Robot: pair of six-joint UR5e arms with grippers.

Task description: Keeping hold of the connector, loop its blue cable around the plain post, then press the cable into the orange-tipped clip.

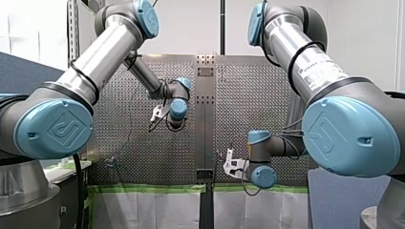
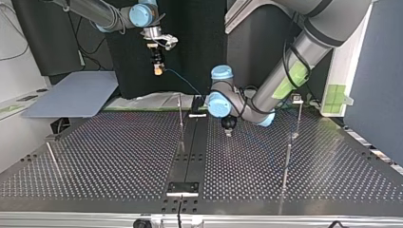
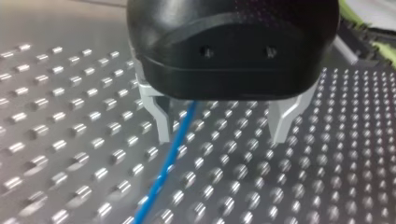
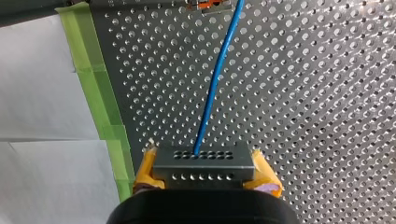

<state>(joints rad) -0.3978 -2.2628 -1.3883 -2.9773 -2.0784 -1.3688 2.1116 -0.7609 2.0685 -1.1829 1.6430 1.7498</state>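
Note:
My right gripper point(image 4: 203, 179) is shut on a grey connector point(image 4: 203, 161) with rows of holes, its yellow pads point(image 4: 145, 170) pressed to both sides. From the connector a blue cable point(image 4: 217, 79) runs ahead over the perforated table to an orange-tipped part point(image 4: 205, 5). In the top view that gripper point(image 2: 157, 70) hangs high above the table's far edge, and the cable point(image 2: 185, 83) slopes down towards the middle rail. My left gripper point(image 3: 219, 137) is open just above the table, and the cable point(image 3: 170, 158) passes between its metal fingers point(image 3: 161, 121), close to one of them. It also shows low in the top view point(image 2: 228, 130).
Thin upright posts stand on the table point(image 2: 180, 118), point(image 2: 288, 161), point(image 2: 298, 114), point(image 2: 51, 154). A dark rail point(image 2: 190, 152) runs down the middle. Green tape point(image 4: 93, 84) and white sheeting edge the table. A grey board point(image 2: 71, 97) lies at the top view's left.

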